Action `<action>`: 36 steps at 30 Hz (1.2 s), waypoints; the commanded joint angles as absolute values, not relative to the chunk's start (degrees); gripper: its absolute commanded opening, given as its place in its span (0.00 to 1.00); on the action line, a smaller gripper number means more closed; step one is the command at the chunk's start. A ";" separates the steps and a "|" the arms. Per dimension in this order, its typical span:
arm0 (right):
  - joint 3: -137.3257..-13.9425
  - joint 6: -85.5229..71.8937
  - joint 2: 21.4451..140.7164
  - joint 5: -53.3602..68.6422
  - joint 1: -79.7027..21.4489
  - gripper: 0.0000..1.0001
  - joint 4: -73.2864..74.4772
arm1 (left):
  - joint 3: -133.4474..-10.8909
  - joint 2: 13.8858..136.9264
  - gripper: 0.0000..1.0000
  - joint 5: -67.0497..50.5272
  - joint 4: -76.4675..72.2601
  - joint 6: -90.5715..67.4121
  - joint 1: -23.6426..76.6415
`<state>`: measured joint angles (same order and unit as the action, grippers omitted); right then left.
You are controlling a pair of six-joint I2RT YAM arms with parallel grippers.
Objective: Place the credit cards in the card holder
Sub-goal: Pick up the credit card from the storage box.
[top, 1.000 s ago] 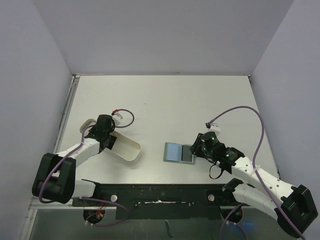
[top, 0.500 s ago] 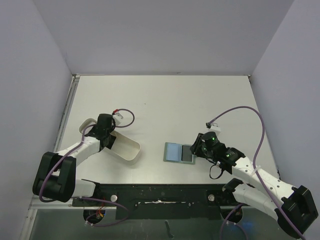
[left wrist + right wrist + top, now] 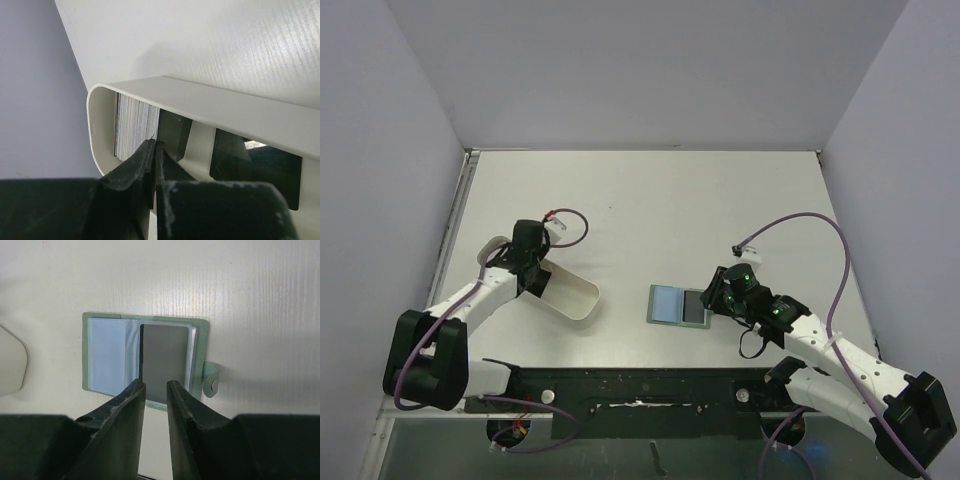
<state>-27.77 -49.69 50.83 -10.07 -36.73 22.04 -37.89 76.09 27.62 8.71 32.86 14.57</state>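
Left tool (image 3: 154, 145), pinched shut, sits in the tray (image 3: 210, 102) at the desk's (image 3: 670, 200) 8 o'clock beside the stacked credit cards (image 3: 135, 125). Right tool (image 3: 156, 387), slightly parted, empty, stands over the open card holder (image 3: 106, 357) at 5 o'clock; one dark card (image 3: 165, 360) is in, the stack is left.

Left gripper (image 3: 153, 146) closed up: jaws, partly apart a second ago, now brought together at the edge of the card stack (image 3: 136, 125) in the tray (image 3: 98, 131). Whether a card is pinched cannot be told. Gripper also nudged slightly toward the far side in the top view, cable loop (image 3: 570, 222) carried with it.
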 commanded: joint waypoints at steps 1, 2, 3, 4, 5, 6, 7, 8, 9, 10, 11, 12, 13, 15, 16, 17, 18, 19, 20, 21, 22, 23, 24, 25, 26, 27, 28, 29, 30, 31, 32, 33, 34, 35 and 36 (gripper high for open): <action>-28.66 -49.39 49.80 -10.86 -36.39 0.26 21.45 | -42.93 72.68 0.00 25.24 11.52 29.19 14.32; -28.65 -49.47 49.80 -10.76 -36.44 0.26 21.45 | -43.50 72.49 0.00 24.75 12.72 28.58 14.26; -28.72 -49.52 49.88 -10.73 -36.47 0.26 21.54 | -44.05 72.39 0.00 24.67 13.81 28.06 14.31; -28.74 -49.56 49.82 -10.77 -36.47 0.26 21.58 | -44.72 72.35 0.00 24.64 14.98 27.44 14.28; -28.74 -49.60 49.76 -10.79 -36.46 0.26 21.68 | -45.39 72.34 0.00 24.59 16.30 27.02 14.32; -28.81 -49.65 49.63 -10.81 -36.47 0.26 21.75 | -46.08 72.38 0.00 24.51 17.58 26.61 14.30; -28.82 -49.66 49.58 -10.81 -36.47 0.26 21.88 | -46.90 72.46 0.00 24.31 18.97 25.91 14.28; -28.93 -49.66 49.49 -10.81 -36.47 0.26 22.02 | -47.64 72.57 0.00 24.22 20.32 24.93 14.32; -29.04 -49.66 49.41 -10.81 -36.47 0.26 22.08 | -48.48 72.71 0.00 24.24 21.94 23.78 14.35; -29.15 -49.66 49.35 -10.85 -36.47 0.26 22.33 | -49.43 72.89 0.00 24.46 23.37 22.39 14.38; -29.36 -49.74 49.25 -10.88 -36.52 0.26 22.59 | -50.22 73.02 0.00 24.75 24.61 20.94 14.41; -29.50 -49.87 49.09 -10.90 -36.46 0.26 22.98 | -51.14 73.03 0.00 25.18 25.82 19.06 14.39; -29.67 -49.91 48.99 -10.76 -36.47 0.26 23.12 | -51.99 72.89 0.00 25.26 26.98 17.77 14.41; -29.91 -49.97 48.59 -10.28 -36.47 0.26 23.56 | -53.60 72.10 0.00 24.42 28.96 15.46 14.39; -30.10 -50.00 48.20 -10.10 -36.52 0.26 23.82 | -54.22 71.43 0.00 23.84 29.57 14.60 14.48; -30.33 -50.09 47.79 -9.90 -36.56 0.26 24.08 | -54.75 70.57 0.00 23.29 29.99 13.66 14.54; -30.47 -50.12 47.32 -9.75 -36.57 0.26 24.25 | -55.16 69.52 0.00 22.50 30.27 12.96 14.62; -30.61 -50.10 46.74 -9.68 -36.52 0.26 24.40 | -55.55 68.33 0.00 21.58 30.54 12.34 14.75; -30.79 -50.22 46.02 -9.67 -36.56 0.26 24.51 | -56.05 67.20 0.00 20.69 30.72 11.36 14.91; -30.98 -50.33 45.30 -9.55 -36.63 0.26 24.60 | -56.55 65.80 0.00 19.78 30.69 10.12 14.99; -31.14 -50.48 44.58 -9.46 -36.65 0.27 24.56 | -56.76 64.33 0.00 18.86 30.61 9.10 14.98; -31.31 -50.60 43.85 -9.23 -36.65 0.27 24.48 | -56.94 62.87 0.00 17.80 30.36 7.95 15.02; -31.49 -50.76 43.10 -9.00 -36.65 0.27 24.21 | -57.03 60.84 0.00 16.53 29.85 6.82 15.02; -31.55 -50.95 42.40 -8.63 -36.69 0.28 23.52 | -57.04 59.30 0.00 14.83 29.32 4.70 14.96; -31.55 -51.12 41.62 -8.04 -36.66 0.28 22.96 | -57.04 57.93 0.00 13.58 28.59 2.50 15.01; -31.49 -51.29 41.03 -7.62 -36.73 0.28 22.29 | -57.08 56.68 0.00 11.67 28.04 0.20 14.91; -31.40 -51.58 40.46 -7.16 -36.74 0.28 21.57 | -57.12 55.66 0.00 9.41 27.51 -1.93 14.94; -31.26 -51.85 40.03 -6.79 -36.78 0.29 20.94 | -57.13 54.87 0.00 6.66 26.94 -3.70 14.90; -31.14 -52.12 39.62 -6.46 -36.74 0.29 20.24 | -57.13 54.22 0.00 4.04 26.27 -5.40 14.89; -30.97 -52.38 39.27 -6.09 -36.77 0.29 19.60 | -57.01 53.69 0.00 1.33 25.41 -7.38 14.94; -30.67 -52.53 38.88 -5.68 -36.82 0.29 18.87 | -56.80 53.22 0.00 -1.43 24.58 -9.29 14.94; -30.45 -52.59 38.51 -5.06 -36.81 0.29 17.97 | -56.66 52.98 0.00 -4.28 23.67 -11.58 14.95; -30.16 -52.45 38.17 -4.26 -36.87 0.29 16.91 | -56.53 52.86 0.00 -7.25 22.83 -13.98 14.95; -29.88 -52.20 37.88 -3.36 -36.88 0.29 15.78 | -56.40 52.95 0.00 -9.99 21.84 -15.98 14.94; -29.66 -51.86 37.60 -2.32 -36.89 0.29 14.44 | -56.19 53.33 0.00 -13.04 20.88 -18.17 14.96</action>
<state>-28.93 -51.79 39.18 -6.15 -36.73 21.80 -54.76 53.39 1.52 27.57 -6.92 14.90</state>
